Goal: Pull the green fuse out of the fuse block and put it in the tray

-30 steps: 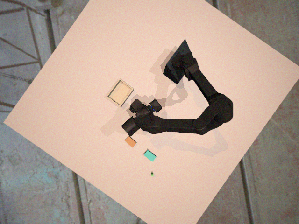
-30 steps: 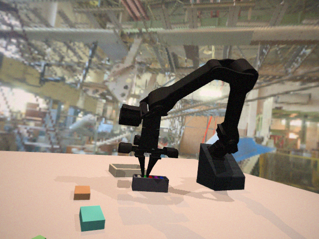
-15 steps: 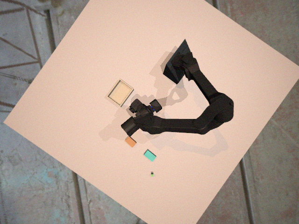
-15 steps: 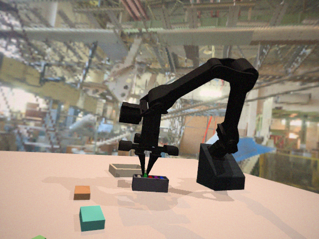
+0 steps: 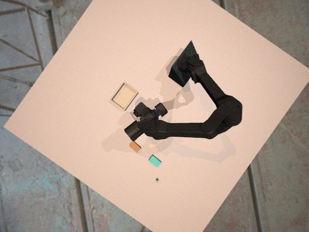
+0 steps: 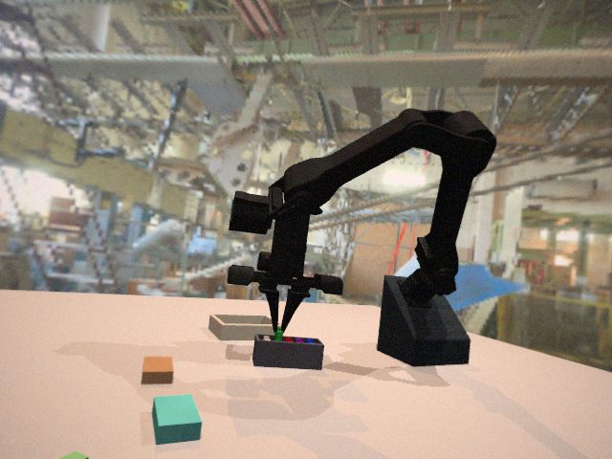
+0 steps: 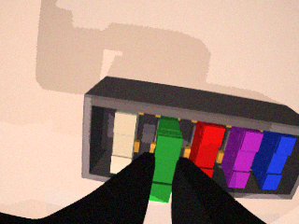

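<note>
The gripper [image 7: 163,177] is clamped on the green fuse [image 7: 167,159], which stands raised in the fuse block [image 6: 288,351]. The red fuse [image 7: 207,146] sits just at three o'clock. The tray [image 5: 124,95] lies near, at eleven o'clock on the pink table [image 5: 87,50], among warehouse surroundings.

top: high overhead, far | exterior: low, table-level side | wrist: close, downward | shared: fuse block [image 7: 187,144]

Pink table [image 6: 74,316]: tray [image 6: 237,326], fuse block [image 6: 288,353], cubes.
</note>
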Controlling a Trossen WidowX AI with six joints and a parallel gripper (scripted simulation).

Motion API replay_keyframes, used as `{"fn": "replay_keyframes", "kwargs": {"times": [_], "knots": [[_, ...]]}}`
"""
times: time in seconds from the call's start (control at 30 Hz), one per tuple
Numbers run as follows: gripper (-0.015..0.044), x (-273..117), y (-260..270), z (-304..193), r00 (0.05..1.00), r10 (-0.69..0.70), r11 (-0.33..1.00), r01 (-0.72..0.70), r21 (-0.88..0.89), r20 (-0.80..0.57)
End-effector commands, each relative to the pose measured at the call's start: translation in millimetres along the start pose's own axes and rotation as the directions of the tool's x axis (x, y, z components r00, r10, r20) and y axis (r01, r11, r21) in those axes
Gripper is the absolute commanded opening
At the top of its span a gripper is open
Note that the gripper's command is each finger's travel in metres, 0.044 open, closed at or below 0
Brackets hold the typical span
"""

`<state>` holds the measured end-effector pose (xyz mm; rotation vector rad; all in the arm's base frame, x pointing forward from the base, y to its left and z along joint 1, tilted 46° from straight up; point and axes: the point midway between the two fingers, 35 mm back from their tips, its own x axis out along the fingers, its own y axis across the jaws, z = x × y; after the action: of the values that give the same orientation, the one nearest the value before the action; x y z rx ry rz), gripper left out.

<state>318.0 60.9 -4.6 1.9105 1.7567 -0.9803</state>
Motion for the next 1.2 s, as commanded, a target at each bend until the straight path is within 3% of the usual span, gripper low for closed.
{"fn": "replay_keyframes", "kwargs": {"times": [0.0,1.17], "knots": [[0.0,-2.8,0.4,0.0,1.0,0.001,1.0,-0.001,-0.005,0.004],[0.0,-20.0,-0.1,-0.1,1.0,0.0,1.0,0.0,-0.003,0.002]]}}
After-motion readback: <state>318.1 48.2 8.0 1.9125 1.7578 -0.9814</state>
